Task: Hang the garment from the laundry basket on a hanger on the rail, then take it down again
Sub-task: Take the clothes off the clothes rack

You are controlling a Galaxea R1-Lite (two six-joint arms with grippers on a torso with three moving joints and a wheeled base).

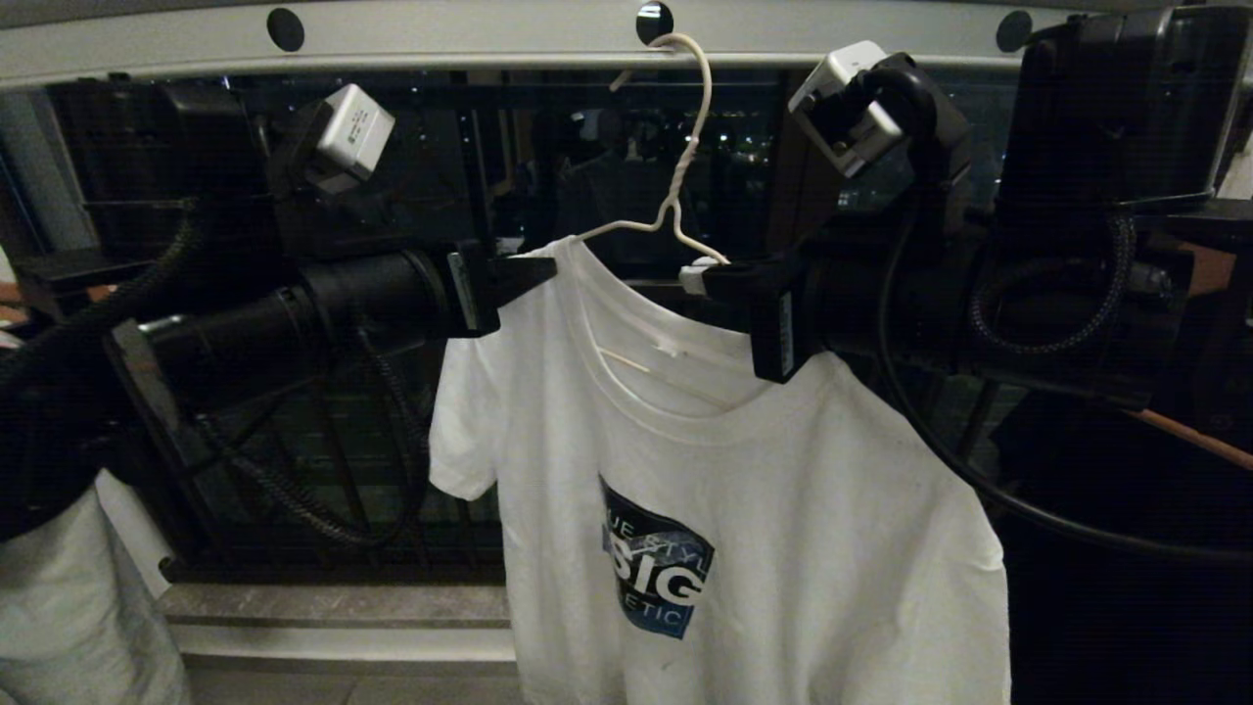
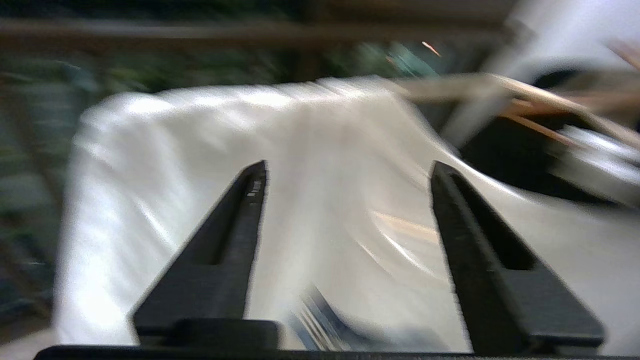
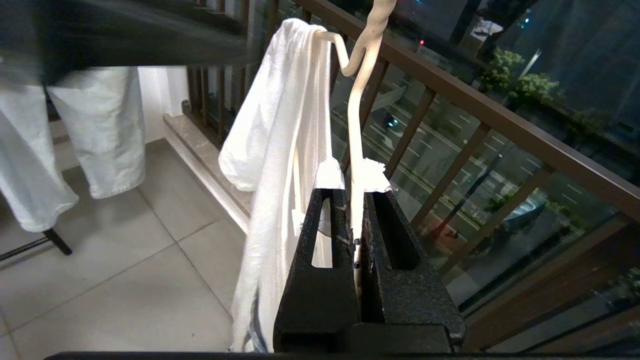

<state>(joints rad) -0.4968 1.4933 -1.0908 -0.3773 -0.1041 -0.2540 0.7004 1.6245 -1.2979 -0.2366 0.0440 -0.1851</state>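
While the left wrist view was too blurry to show much, it did show the left gripper (image 2: 347,177) with its fingers spread, right by the white T-shirt (image 1: 744,509). From the head view its tips were hard to see at the shirt's shoulder. The shirt hung on the wire hanger (image 1: 675,186), hooked in the rail (image 1: 470,39). Both the head view and the right wrist view showed the right gripper (image 3: 352,175) pinching the hanger's arm.

Black arms, braided black cables, white wrist cameras, tapered black fingers (image 2: 225,240)
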